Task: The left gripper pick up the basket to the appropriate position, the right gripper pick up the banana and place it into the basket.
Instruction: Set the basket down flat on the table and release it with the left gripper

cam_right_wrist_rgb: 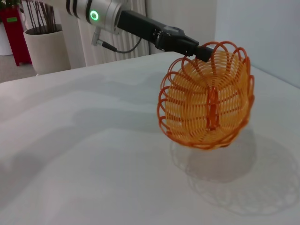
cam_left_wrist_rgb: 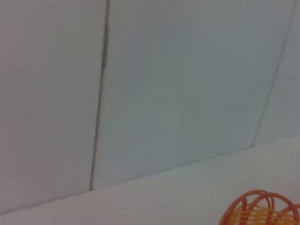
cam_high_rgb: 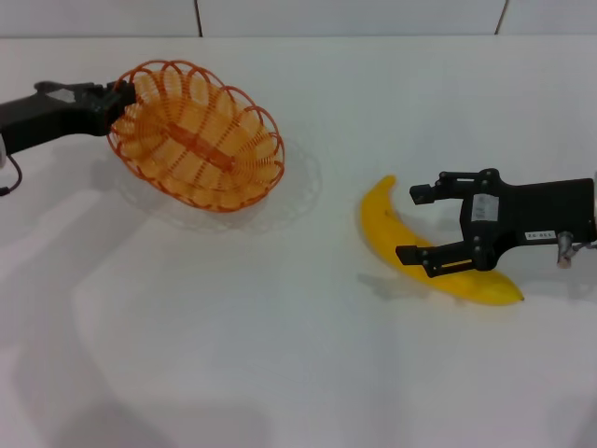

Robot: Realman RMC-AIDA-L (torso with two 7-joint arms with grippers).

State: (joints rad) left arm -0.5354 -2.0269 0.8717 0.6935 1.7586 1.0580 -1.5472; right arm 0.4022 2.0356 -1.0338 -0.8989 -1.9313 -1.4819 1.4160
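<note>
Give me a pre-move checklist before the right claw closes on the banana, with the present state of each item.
1. Left claw has the basket by its rim: ok, clamped at the rim's edge.
2. Basket set down level, ready to receive: not ok, the right wrist view shows it lifted and tilted above its shadow on the table.
3. Right claw open: ok, fingers spread.
4. Claw lined up on the banana: not ok, one finger lies over the fruit, the other on its far side.
5. Claw low enough to grip: not ok, it is still too high above the table.
6. Banana free of other things: ok, it lies alone on the table.
</note>
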